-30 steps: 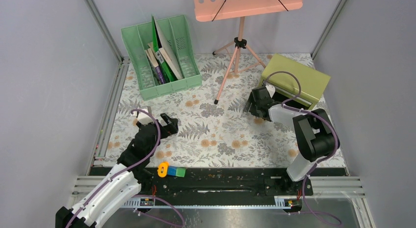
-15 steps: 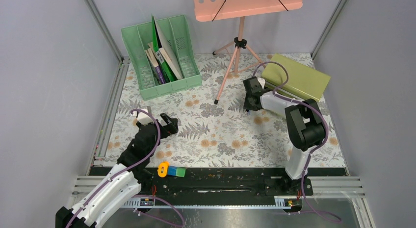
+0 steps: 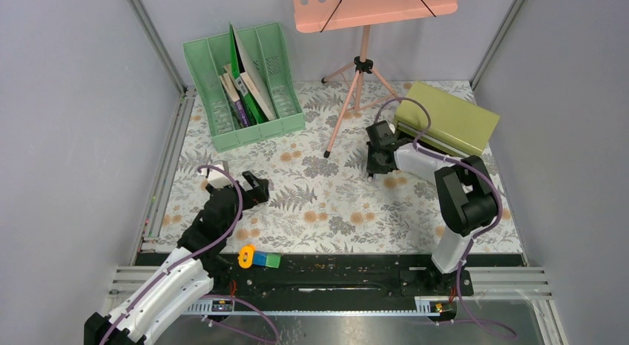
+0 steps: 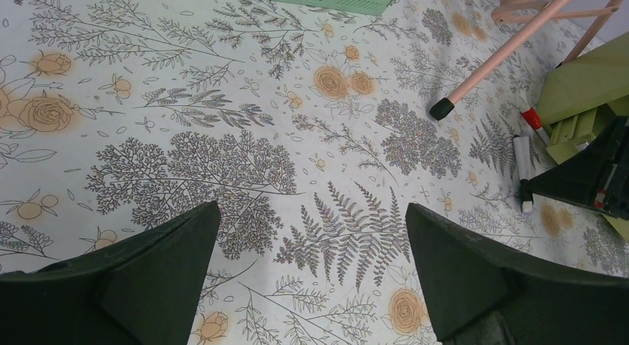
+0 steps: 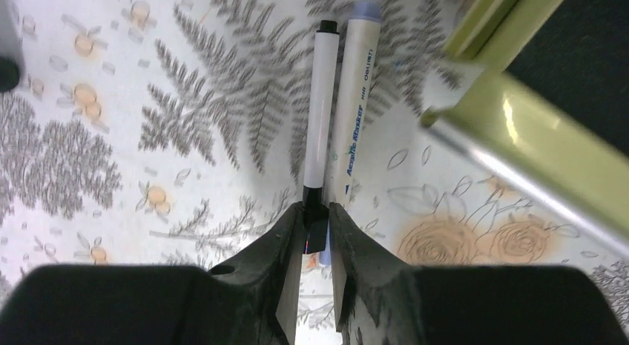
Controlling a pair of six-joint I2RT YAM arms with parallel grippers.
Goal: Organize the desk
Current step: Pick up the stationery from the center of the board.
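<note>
Right jaws: closed on the black end of a slim white marker point(image 5: 320, 115); a second ago wide apart, nearer the drawer box point(image 3: 445, 126). Left jaws: spread wide, unmoved. Worktop point(image 3: 334, 204): directly beneath both jaws, marker lying on it. Markers here: three, the thicker marker point(image 5: 354, 100) alongside. File rack point(image 3: 245, 85): one.

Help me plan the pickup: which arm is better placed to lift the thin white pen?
Right. The right gripper pinches the thin white pen at its end; the left gripper hangs open, far across the desk.
</note>
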